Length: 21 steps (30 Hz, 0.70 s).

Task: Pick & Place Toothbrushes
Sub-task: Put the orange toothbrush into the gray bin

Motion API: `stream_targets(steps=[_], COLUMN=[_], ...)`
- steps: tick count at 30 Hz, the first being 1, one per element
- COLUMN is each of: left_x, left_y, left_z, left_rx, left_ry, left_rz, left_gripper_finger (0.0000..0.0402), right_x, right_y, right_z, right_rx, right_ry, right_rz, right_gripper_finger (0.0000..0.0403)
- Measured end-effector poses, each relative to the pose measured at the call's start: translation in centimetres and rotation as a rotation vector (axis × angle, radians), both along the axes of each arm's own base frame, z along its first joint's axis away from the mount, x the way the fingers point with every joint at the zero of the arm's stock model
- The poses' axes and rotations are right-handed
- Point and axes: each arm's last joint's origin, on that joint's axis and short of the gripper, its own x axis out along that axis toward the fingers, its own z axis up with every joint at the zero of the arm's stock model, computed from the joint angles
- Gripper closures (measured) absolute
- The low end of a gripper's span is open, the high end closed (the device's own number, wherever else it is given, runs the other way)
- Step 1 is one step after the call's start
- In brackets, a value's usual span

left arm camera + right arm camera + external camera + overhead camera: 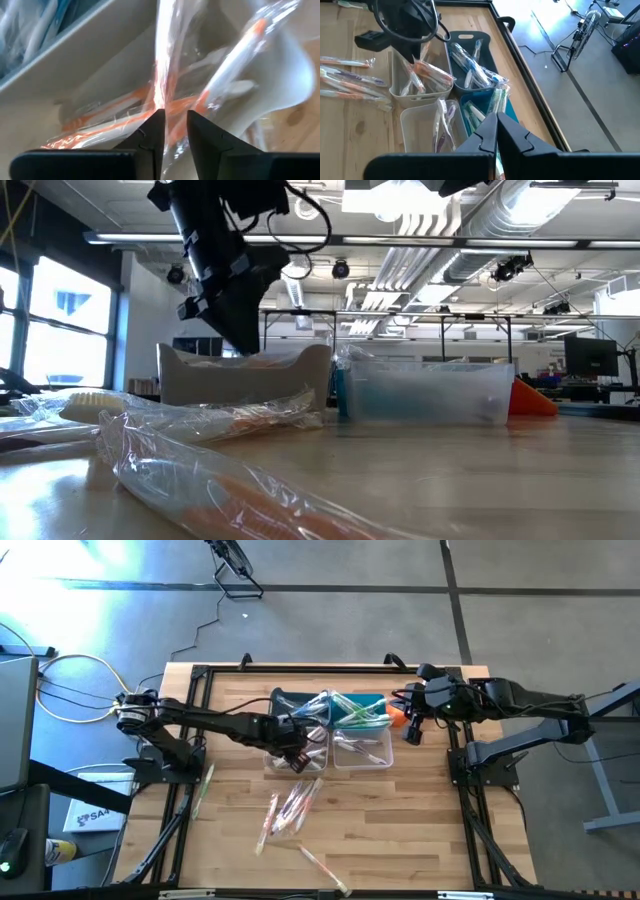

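Blurred wrapped toothbrushes (210, 480) run off the low view's bottom edge.

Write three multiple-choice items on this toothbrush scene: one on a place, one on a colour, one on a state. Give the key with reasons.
1. Where is the left gripper?
A. over the bins
B. at the table's near edge
C. off the table

2. What colour are the toothbrush handles in front of the left gripper's fingers?
A. blue
B. orange-red
C. black

3. How do the right gripper's fingers stand?
A. wide open
B. holding a brush
C. shut, empty

Key: A, the high view shows it over the bins; B, the left wrist view shows orange-red; C, its fingertips meet with nothing between them.
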Motion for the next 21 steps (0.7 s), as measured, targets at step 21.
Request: stream_targets(steps=[21], left_x=[-0.1], left_y=[-0.8], left_z=[10.3], left_rx=[-0.066], left_ry=[-0.02], left_rz=[-0.055], left_gripper_finger=[0.0318], right_x=[0.1], right_y=[0.0], right_z=[0.1], right_rx=[0.002], right_ry=[-0.015], right_rz=[0.003], right_gripper_finger=[0.04])
